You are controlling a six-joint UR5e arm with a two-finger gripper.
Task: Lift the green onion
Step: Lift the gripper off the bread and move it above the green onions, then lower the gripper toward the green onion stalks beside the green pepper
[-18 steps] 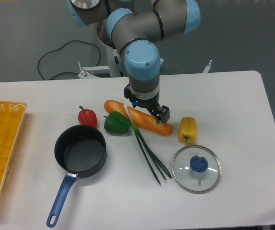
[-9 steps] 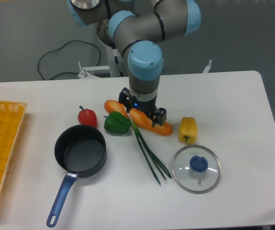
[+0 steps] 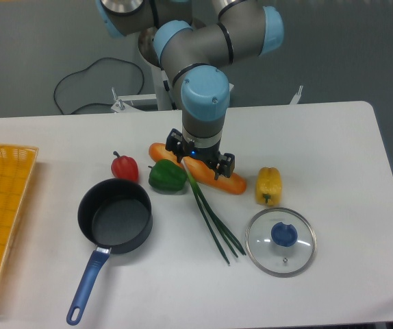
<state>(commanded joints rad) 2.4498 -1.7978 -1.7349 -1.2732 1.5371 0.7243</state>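
Observation:
The green onion (image 3: 212,219) lies on the white table as a bundle of thin dark green stalks. It runs from on top of the bread loaf down and right toward the glass lid. Its pale end is hidden near the loaf (image 3: 207,173), an orange one lying diagonally. My gripper (image 3: 198,159) hangs over the loaf's middle, above the onion's upper end. Its two dark fingers stand apart, both above the loaf, spread along its length, with nothing gripped.
A green bell pepper (image 3: 167,176) and a red pepper (image 3: 124,166) sit left of the bread loaf. A yellow pepper (image 3: 268,185) is to the right. A dark pot with a blue handle (image 3: 114,218), a glass lid (image 3: 281,240) and a yellow basket (image 3: 1,212) are nearby.
The gripper has shifted left along the bread loaf and turned a little, now sitting nearer the onion's upper end. Nothing on the table has moved.

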